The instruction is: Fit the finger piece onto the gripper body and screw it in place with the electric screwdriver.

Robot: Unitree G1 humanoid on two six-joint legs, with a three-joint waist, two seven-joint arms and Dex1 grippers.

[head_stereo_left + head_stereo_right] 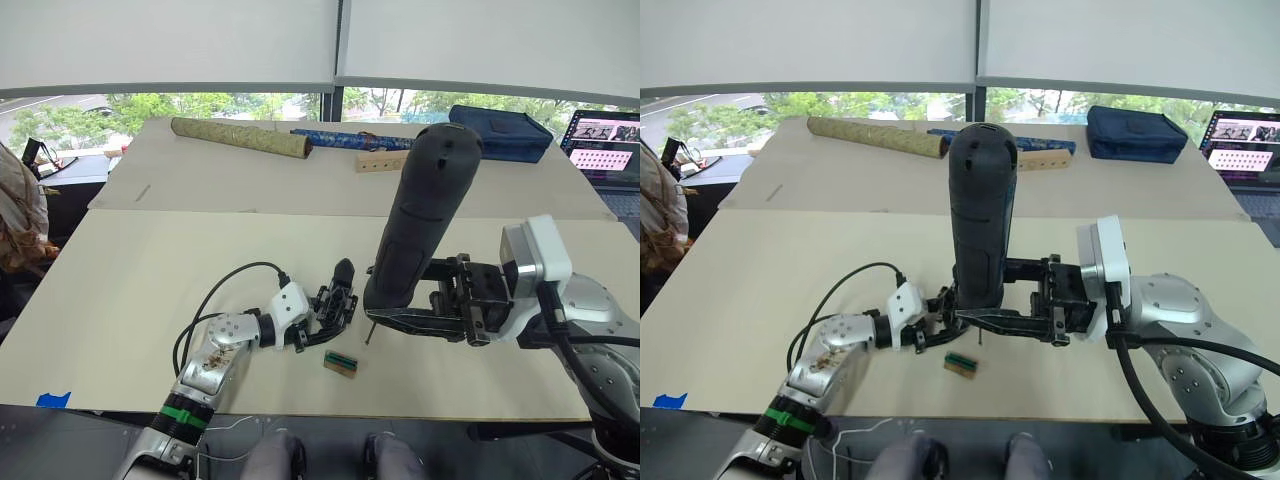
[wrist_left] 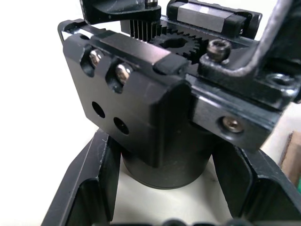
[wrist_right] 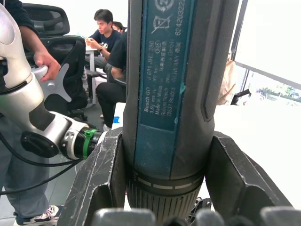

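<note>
electric screwdriver (image 1: pixel 420 215) with bit showing, gripper body (image 1: pixel 332 303)

Left arm reaches forward low over table, wrist level, left gripper (image 1: pixel 330 310) clamped around gripper body (image 1: pixel 335 298), fingers (image 2: pixel 89 188) flanking its round base. Right arm comes across from right, forearm bent inward, wrist turned sideways. Right gripper (image 1: pixel 400 318) grips screwdriver (image 1: pixel 420 215) near its lower end, tool upright, tilted slightly. Fingers (image 3: pixel 101 183) press either side of barrel. Bit tip seems just beside left gripper, contact unclear.
</note>
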